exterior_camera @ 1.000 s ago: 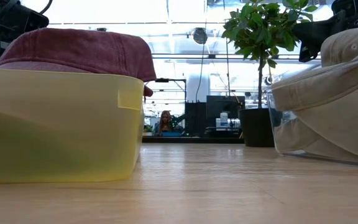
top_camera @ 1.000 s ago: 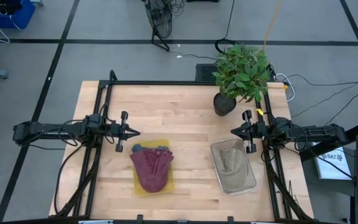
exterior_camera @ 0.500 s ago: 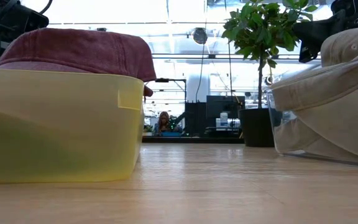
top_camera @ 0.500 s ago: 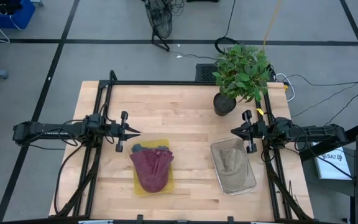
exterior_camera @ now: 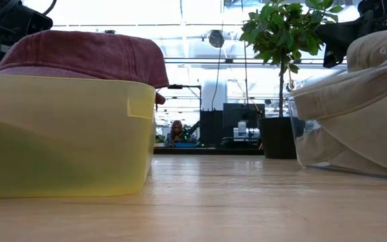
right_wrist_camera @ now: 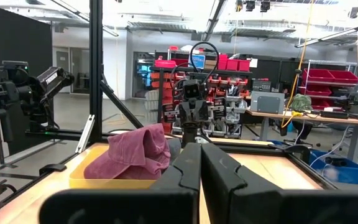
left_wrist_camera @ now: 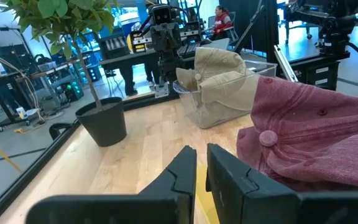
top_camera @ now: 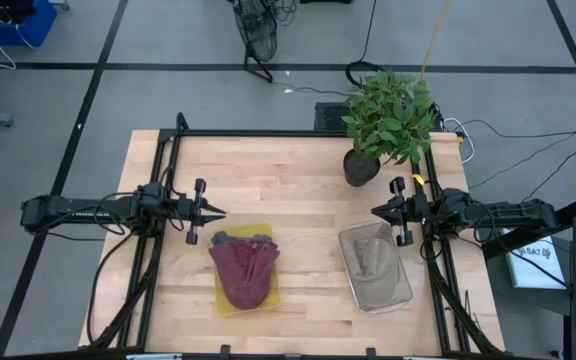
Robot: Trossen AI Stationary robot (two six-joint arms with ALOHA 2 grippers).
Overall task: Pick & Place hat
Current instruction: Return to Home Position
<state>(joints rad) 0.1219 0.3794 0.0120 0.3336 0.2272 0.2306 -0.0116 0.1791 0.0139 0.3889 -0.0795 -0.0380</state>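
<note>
Red cap [top_camera: 244, 270], faded maroon, heaped above yellow bin [top_camera: 219, 295] rim

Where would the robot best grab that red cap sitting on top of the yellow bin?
Probably the crown of the red cap, pinched from straight above. It domes up above the rim of the yellow bin, soft and creased, so fabric can bunch between two fingers, and the bin walls block a sideways approach. The left gripper waits nearest.
</note>
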